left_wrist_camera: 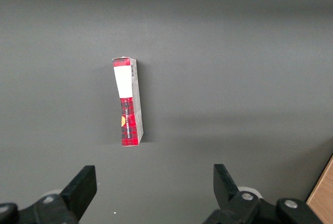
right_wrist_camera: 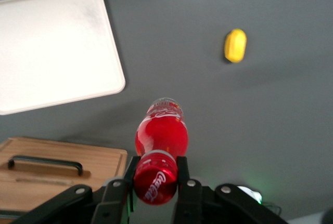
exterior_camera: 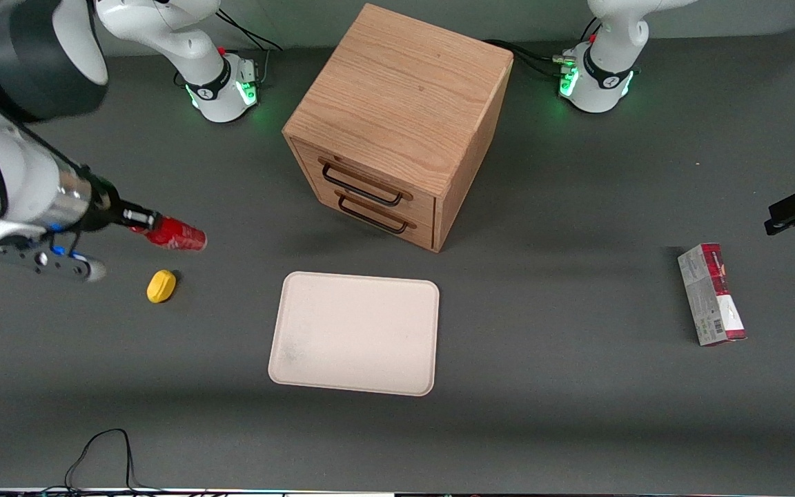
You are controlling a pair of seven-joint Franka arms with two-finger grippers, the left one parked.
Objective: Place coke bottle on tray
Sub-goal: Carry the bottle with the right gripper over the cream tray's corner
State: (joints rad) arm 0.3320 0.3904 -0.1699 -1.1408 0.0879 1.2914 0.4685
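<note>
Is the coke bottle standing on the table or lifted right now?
Lifted and nearly upright: the small red coke bottle is clamped at its cap end in the tool, above the table, not on the beige rectangular tray.

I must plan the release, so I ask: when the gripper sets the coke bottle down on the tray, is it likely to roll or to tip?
The gripper holds the coke bottle by its cap end, nearly upright, so it should land on its base. Its round body would probably roll only if it tipped over. The tray has a low rim, which might stop it. Set upright, the narrow base looks somewhat tippy.
</note>
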